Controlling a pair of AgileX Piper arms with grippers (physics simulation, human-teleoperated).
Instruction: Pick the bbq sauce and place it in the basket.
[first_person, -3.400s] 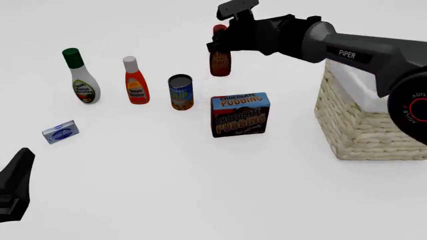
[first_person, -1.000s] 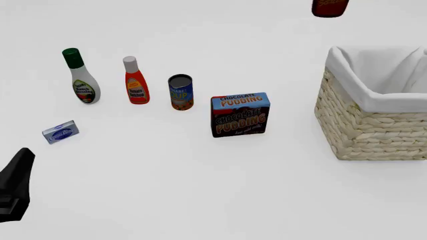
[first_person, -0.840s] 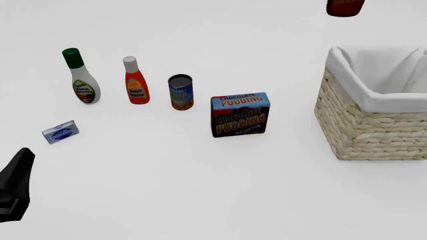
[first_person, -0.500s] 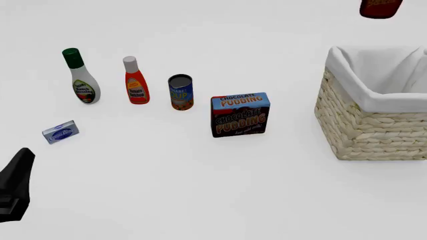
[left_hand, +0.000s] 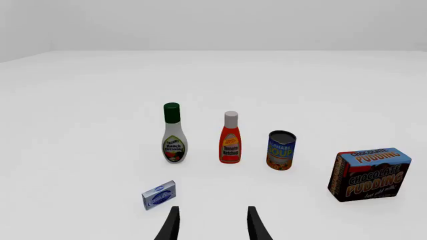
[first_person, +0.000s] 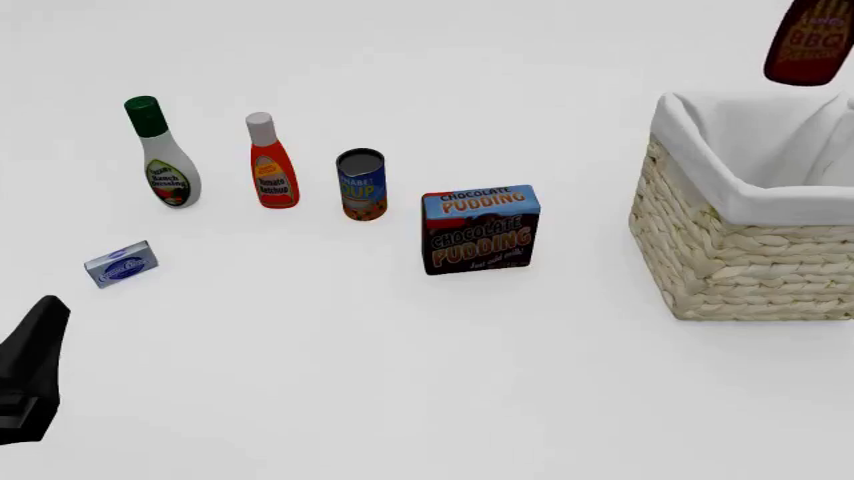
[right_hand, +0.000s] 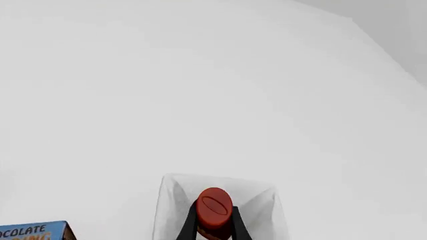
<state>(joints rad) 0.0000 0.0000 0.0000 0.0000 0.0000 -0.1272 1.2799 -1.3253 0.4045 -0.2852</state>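
The carry step is in hand: the bbq sauce (first_person: 809, 45) hangs in the air, clear of the counter (first_person: 400, 380), above the far part of the basket (first_person: 727, 255) in the front view, with only its lower body inside the frame. In the right wrist view the right hand (right_hand: 214, 223) is clenched on the bottle just under its red cap, a dark finger on each side, and the basket's white cloth lining (right_hand: 175, 200) lies directly beneath. The placing itself is not yet done. The next move, by my reading, calls for lowering the bottle straight down into the lined hollow, keeping it off the rim, and letting go only once it is low inside, lest it topple out. The left hand (left_hand: 212, 225) idles low near the near edge with its fingers spread apart and nothing between them, facing the ranch dressing bottle (left_hand: 173, 134), the ketchup bottle (left_hand: 230, 138), the soup can (left_hand: 281, 150) and the chocolate pudding box (left_hand: 369, 173).
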